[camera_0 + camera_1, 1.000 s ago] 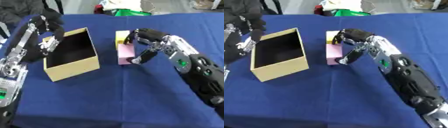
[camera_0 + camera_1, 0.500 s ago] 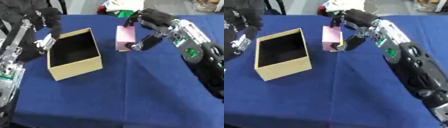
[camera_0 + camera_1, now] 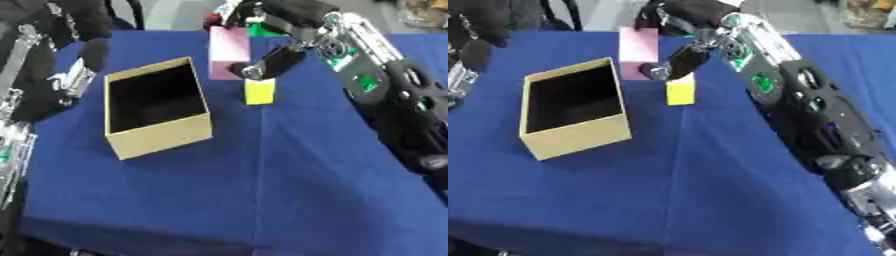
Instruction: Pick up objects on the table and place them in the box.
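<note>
My right hand [image 3: 280, 22] is shut on a pink box [image 3: 228, 52], held upright in the air just right of the open tan box [image 3: 156, 112]. Its thumb [image 3: 271, 64] presses the pink box's front side. A small yellow block [image 3: 259, 91] stands on the blue table below the hand. My left hand [image 3: 66, 75] hangs at the tan box's left side with relaxed fingers, holding nothing. The tan box's dark inside looks bare.
The blue cloth [image 3: 289, 175] covers the table, with wide room in front of the box. Coloured clutter [image 3: 859, 12] lies beyond the far edge.
My right hand has lifted the pink box higher and carried it left toward the tan box. The yellow block has come into full sight on the cloth. The view has also shifted.
</note>
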Robot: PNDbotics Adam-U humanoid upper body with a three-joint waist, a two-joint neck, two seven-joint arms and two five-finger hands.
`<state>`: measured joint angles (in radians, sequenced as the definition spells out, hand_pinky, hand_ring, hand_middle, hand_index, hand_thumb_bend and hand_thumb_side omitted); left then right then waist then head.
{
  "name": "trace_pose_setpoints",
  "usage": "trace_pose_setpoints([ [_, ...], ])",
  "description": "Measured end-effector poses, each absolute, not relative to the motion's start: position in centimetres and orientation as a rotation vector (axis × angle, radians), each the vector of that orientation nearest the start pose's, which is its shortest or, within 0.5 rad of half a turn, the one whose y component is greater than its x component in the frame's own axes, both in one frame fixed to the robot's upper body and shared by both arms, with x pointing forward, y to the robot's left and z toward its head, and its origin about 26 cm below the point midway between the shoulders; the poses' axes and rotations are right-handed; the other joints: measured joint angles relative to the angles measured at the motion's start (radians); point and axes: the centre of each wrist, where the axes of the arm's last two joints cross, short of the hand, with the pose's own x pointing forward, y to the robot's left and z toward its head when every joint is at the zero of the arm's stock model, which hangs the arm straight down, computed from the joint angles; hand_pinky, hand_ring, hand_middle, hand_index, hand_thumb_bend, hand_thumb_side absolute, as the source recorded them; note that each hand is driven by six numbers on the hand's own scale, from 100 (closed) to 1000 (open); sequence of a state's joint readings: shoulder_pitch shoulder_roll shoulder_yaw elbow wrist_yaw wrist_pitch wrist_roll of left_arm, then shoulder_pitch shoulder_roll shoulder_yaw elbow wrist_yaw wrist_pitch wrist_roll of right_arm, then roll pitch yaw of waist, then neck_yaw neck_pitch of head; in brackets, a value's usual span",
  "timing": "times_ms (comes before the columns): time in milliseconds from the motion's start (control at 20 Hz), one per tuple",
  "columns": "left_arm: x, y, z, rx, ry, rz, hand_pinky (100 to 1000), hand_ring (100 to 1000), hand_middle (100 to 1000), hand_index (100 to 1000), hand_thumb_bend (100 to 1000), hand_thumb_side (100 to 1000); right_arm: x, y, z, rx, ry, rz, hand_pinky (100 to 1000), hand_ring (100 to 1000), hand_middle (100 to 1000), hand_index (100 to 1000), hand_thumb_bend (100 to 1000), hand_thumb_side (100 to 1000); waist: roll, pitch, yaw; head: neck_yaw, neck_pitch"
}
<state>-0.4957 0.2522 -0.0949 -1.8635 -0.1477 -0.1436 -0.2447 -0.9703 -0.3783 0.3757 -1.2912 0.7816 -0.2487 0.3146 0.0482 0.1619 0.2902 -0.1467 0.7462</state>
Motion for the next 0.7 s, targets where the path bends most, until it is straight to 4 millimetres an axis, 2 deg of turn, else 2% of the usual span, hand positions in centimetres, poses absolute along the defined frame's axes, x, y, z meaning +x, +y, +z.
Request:
trace_pose_setpoints([
  [300, 33.5, 19.7, 22.0, -0.034, -2.390, -0.837, 655, 669, 667, 839, 328, 608, 45.3, -15.2, 22.9, 1.036, 2.511, -2.378, 843, 747, 530, 519, 284, 367, 0.004, 0.011, 0.043, -0.057, -0.013],
  [500, 33.4, 19.2, 22.2, -0.065, -2.401, -0.841, 656, 670, 667, 839, 328, 609, 46.0, -14.4, 21.0, 0.990, 2.483, -2.455, 845, 751, 539, 535, 288, 377, 0.006, 0.015, 0.055, -0.071, -0.018],
  [700, 33.4, 19.0, 22.2, -0.079, -2.402, -0.850, 655, 670, 667, 839, 327, 610, 46.3, -13.4, 20.4, 0.950, 2.456, -2.470, 850, 761, 556, 551, 292, 383, 0.013, 0.016, 0.060, -0.078, -0.018],
])
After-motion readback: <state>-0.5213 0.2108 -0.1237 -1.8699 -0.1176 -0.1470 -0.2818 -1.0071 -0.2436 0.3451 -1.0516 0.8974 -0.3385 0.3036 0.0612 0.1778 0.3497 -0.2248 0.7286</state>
